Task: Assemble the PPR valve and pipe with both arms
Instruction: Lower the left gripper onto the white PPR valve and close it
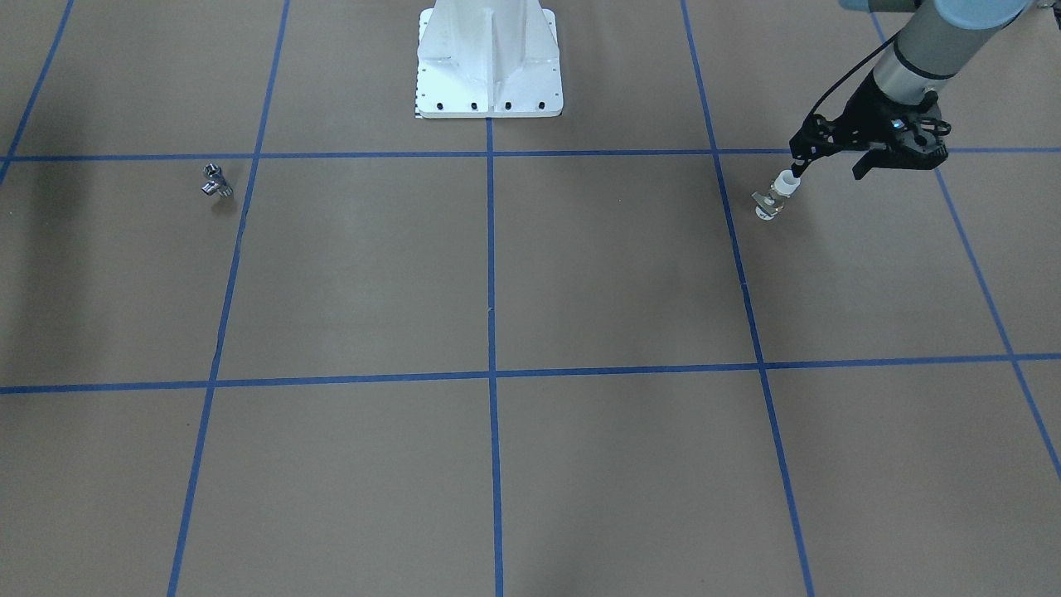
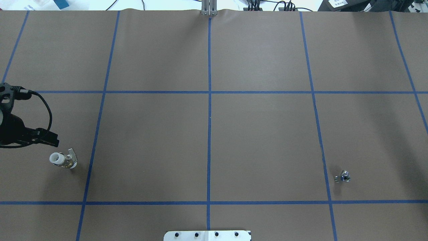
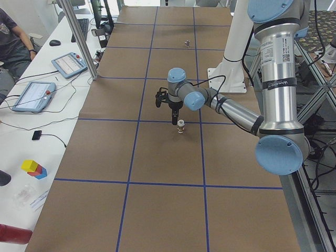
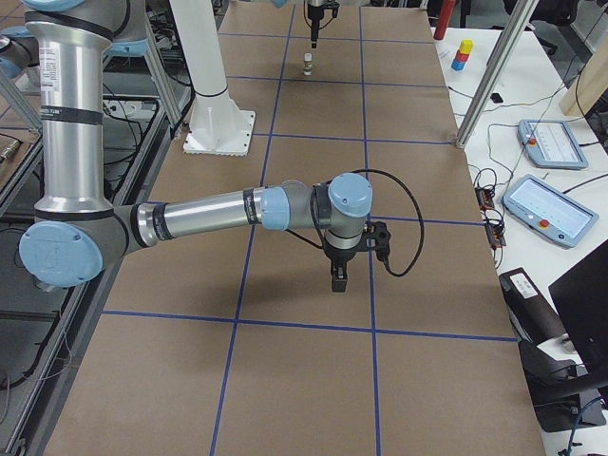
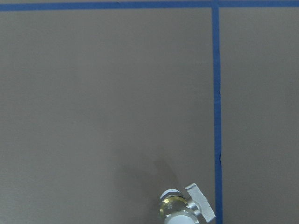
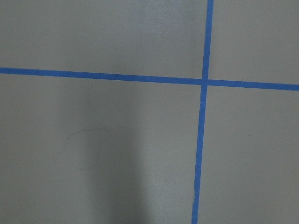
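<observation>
PPR valve (image 1: 771,199) upright — left gripper (image 1: 829,166) just beside, jaws apart, empty — right gripper (image 4: 338,277) empty, unclear if open or closed

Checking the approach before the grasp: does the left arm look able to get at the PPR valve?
Probably yes. The left gripper hangs open just beside the upright PPR valve, with only bare table between them; the pipe lies far off.

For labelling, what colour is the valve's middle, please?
Brass-gold; the valve shows best in the left wrist view.
</observation>
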You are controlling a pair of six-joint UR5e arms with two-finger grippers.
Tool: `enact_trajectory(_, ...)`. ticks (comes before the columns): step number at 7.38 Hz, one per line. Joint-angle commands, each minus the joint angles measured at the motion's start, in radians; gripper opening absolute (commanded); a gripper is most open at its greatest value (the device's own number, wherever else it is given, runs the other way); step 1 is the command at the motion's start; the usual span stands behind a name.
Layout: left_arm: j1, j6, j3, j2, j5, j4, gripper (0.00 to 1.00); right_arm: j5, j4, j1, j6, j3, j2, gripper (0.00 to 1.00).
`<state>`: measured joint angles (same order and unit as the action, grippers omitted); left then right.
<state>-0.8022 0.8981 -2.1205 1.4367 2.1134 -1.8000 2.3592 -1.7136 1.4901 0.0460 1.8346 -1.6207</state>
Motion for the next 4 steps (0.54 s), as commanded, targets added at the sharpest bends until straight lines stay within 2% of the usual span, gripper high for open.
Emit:
enact_trajectory(1,0.043,0.004,0.014,0.004,-0.010,-0.001,0.99,0.000,0.000,-0.008,0.000,-0.002,0.002,0.99)
enact_trajectory(4,0.067,0.005,0.074,0.048,-0.010,0.002,0.99,0.000,0.000,-0.051,0.000,0.000,0.007,0.99)
